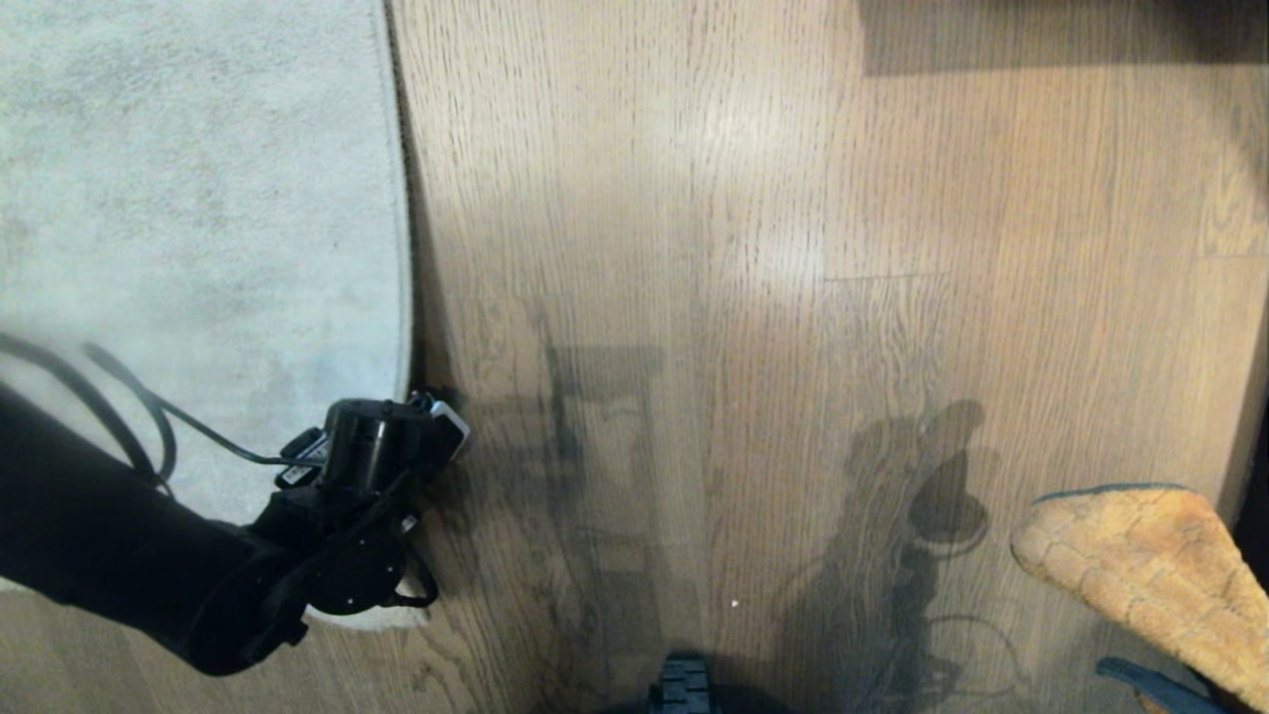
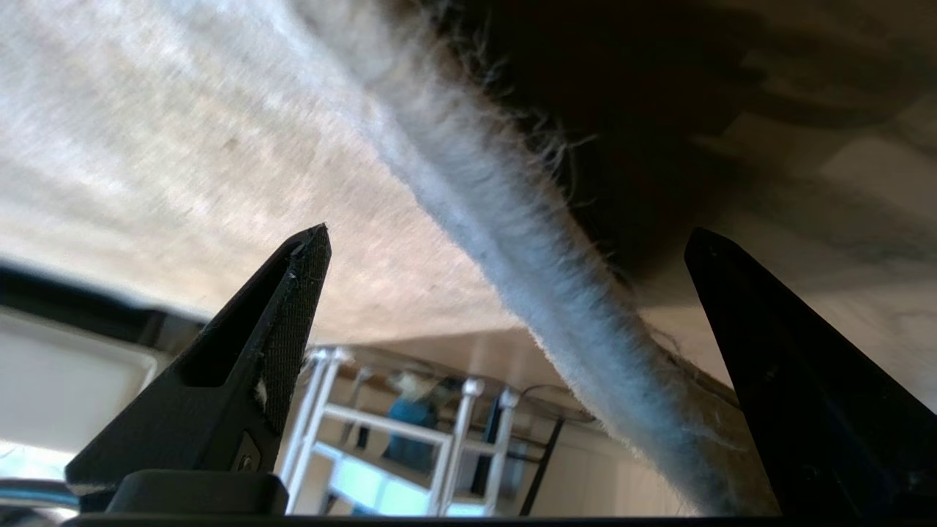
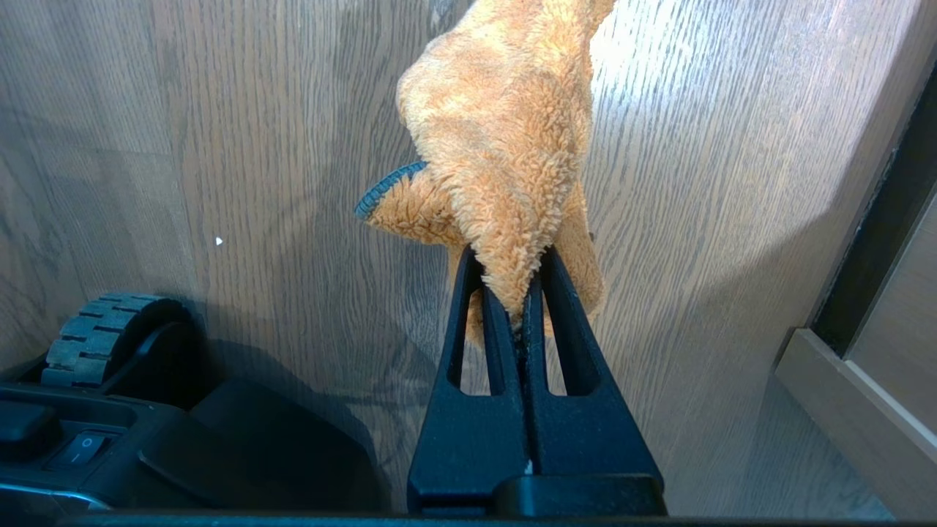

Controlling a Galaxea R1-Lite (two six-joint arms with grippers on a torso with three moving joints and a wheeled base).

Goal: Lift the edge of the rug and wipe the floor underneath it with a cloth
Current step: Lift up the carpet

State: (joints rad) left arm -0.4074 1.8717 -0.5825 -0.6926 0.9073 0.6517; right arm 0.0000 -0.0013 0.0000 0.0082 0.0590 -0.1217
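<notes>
The rug [image 1: 188, 218] lies on the floor [image 1: 753, 297] at the left of the head view, its edge [image 1: 402, 248] running front to back. The left gripper [image 2: 505, 249] sits at the near end of that edge, one finger [image 2: 293, 307] over the rug and the other over the floor. The cloth [image 1: 1150, 565] hangs at the near right, above the floor, between the right gripper's [image 3: 523, 293] fingers.

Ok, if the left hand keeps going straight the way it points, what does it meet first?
Probably the rug edge: it runs between the open left hand's fingers, one over the pile, one over the floor. Depth is unclear.
</notes>
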